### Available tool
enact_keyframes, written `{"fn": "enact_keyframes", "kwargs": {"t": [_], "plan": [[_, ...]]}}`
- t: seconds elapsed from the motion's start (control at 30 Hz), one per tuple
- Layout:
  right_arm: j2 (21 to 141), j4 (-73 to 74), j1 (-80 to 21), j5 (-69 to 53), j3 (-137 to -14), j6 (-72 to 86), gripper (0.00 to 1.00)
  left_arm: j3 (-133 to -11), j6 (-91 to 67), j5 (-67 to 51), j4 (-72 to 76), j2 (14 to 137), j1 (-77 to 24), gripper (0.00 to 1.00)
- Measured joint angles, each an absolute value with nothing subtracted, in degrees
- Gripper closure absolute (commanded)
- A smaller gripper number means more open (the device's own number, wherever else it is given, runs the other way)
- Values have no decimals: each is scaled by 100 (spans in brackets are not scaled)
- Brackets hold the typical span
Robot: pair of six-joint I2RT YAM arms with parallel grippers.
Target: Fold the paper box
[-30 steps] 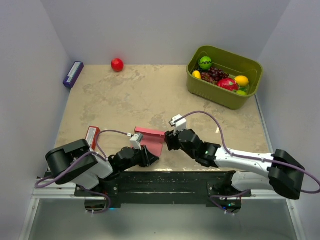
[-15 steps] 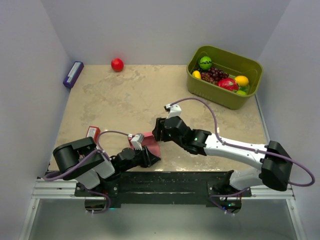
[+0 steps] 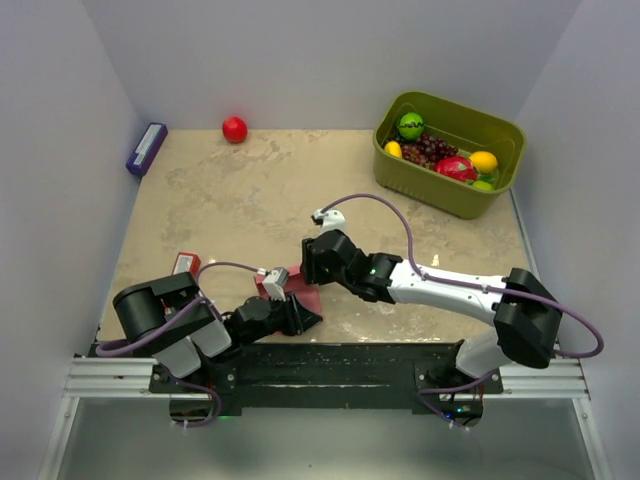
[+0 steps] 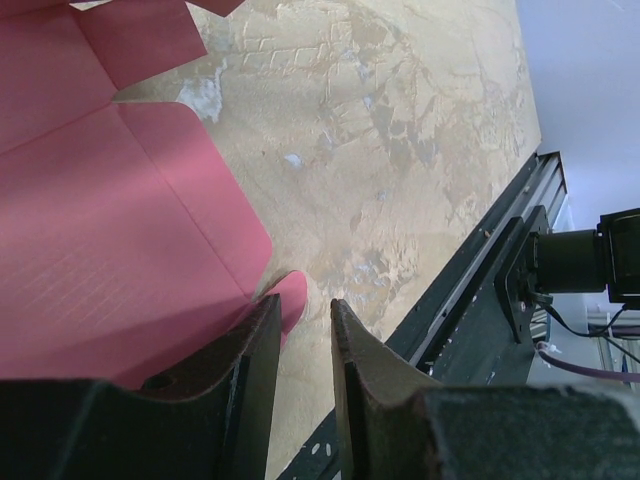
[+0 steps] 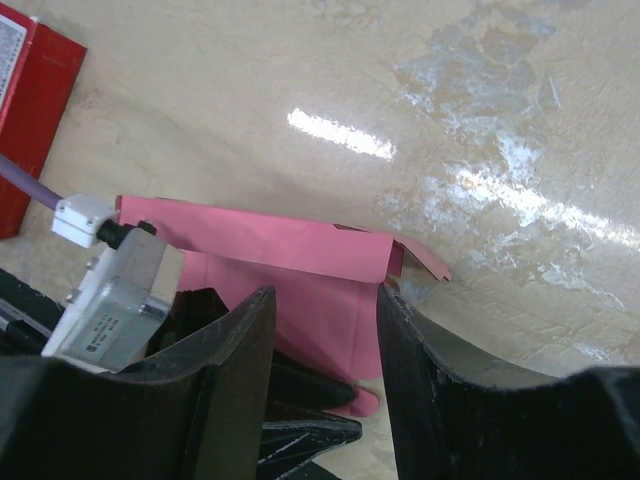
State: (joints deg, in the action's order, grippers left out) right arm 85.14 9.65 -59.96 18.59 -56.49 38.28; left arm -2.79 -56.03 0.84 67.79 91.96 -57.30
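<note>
The pink paper box lies near the table's front edge, its far flap folded up. My left gripper sits low at the box's near right corner. Its jaws stand a narrow gap apart with bare table showing between them, and the left finger rests against a rounded pink tab. My right gripper hovers over the box from the far side, open. Its fingers straddle the raised flap and the panel below it without touching.
A red flat packet lies just left of the box. A green bin of fruit stands at the back right. A red ball and a purple box are at the back left. The black base rail runs close in front of my left gripper.
My right arm has swung left and come over the box, its jaws narrowing a little. The box has shifted slightly left with its far flap raised. The left gripper has stayed put.
</note>
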Motion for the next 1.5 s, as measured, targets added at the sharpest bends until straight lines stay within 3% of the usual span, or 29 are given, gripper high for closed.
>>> {"fn": "enact_keyframes", "kwargs": {"t": [0.93,1.5], "plan": [[9356,1026,-6053,2027,-6204,3618,52,-279,-5651,75,6934,9317,-5745,69],[9555,921,-6018,2106,-6167,3763,46,-279,-5653,75,6932,9317,-5745,69]]}}
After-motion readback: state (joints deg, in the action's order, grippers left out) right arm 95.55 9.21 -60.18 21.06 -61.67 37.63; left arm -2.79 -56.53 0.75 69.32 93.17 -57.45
